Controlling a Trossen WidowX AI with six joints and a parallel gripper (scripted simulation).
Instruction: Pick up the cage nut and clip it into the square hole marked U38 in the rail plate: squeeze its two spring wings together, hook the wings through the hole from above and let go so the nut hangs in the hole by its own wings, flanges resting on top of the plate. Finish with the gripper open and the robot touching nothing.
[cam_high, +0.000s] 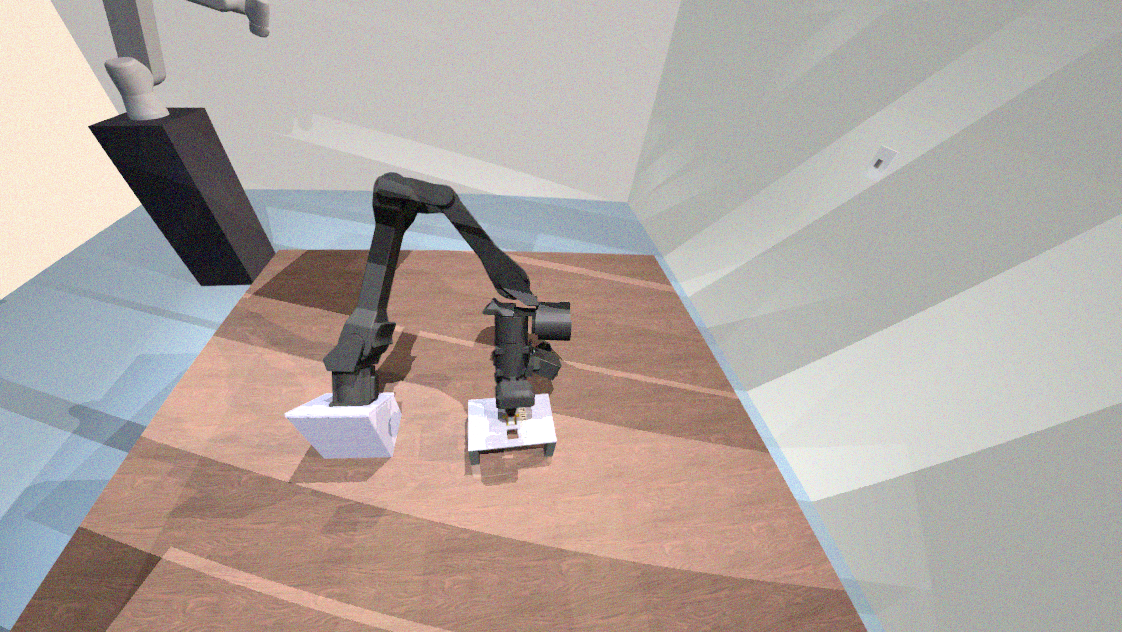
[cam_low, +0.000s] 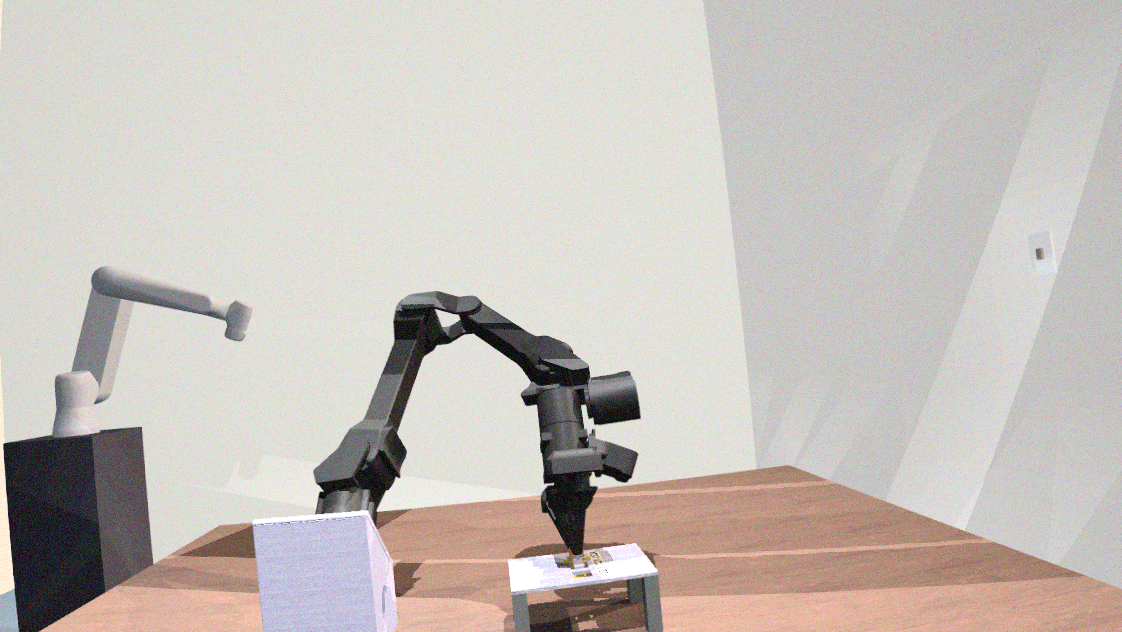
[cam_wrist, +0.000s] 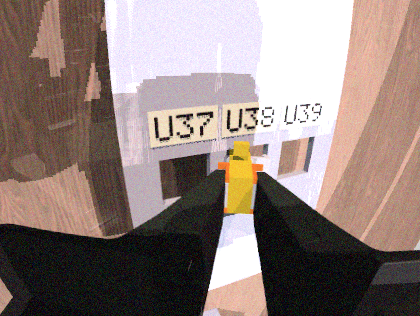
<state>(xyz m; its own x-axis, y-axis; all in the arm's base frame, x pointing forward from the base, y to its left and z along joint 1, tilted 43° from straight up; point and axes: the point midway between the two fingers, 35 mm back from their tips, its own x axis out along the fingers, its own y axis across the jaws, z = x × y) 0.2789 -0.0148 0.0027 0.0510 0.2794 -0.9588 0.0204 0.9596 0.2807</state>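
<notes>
Hand (cam_high: 511, 412) (cam_low: 578, 552) (cam_wrist: 239, 181) pinching yellow-orange cage nut (cam_high: 511, 419) (cam_low: 575, 559) (cam_wrist: 240, 187) at plate's (cam_high: 486, 431) (cam_low: 537, 577) (cam_wrist: 175, 45) U38 hole.

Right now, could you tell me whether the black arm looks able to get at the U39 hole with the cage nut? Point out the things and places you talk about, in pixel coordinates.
Probably yes: the tool (cam_high: 511, 414) (cam_low: 579, 553) (cam_wrist: 239, 181) grips the cage nut (cam_wrist: 240, 187) beside the U39 hole (cam_wrist: 293, 157), and nothing visible covers that opening.
</notes>
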